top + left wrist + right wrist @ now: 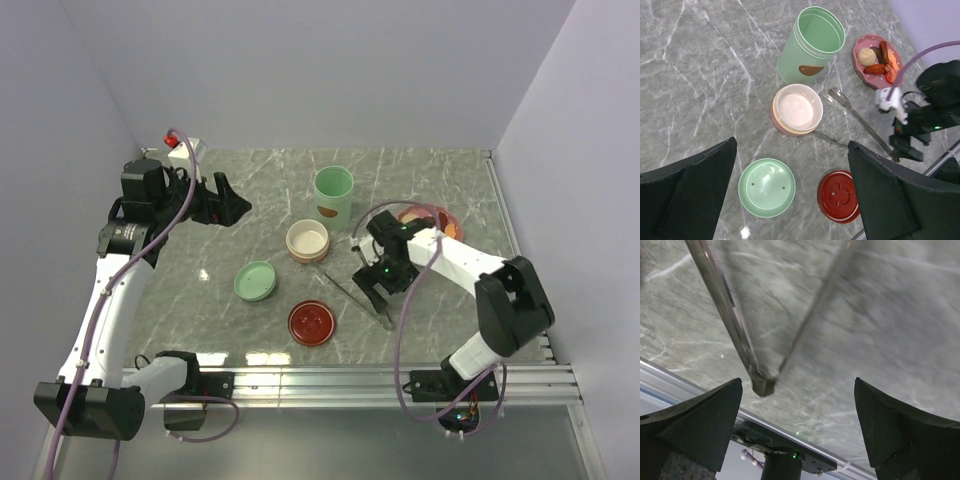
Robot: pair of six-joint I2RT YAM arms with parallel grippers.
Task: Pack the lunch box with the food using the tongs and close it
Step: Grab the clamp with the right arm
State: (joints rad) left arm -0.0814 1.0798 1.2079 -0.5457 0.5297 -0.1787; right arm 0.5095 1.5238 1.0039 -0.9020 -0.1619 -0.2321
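Wide open and empty, the right fingers (695,425) were poised over the joined end of the tongs (722,315), the left fingers (690,190) likewise spread; closed off-centre, the tongs could be skidded away.

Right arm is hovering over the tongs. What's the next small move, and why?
Probably shift the right end effector left to centre it over the tongs, then lower it and close it on them near their joined end. Its jaws stand open and empty, the wrist view shows the V joint lying between them, and the tongs lie flat on the table, not yet grasped.
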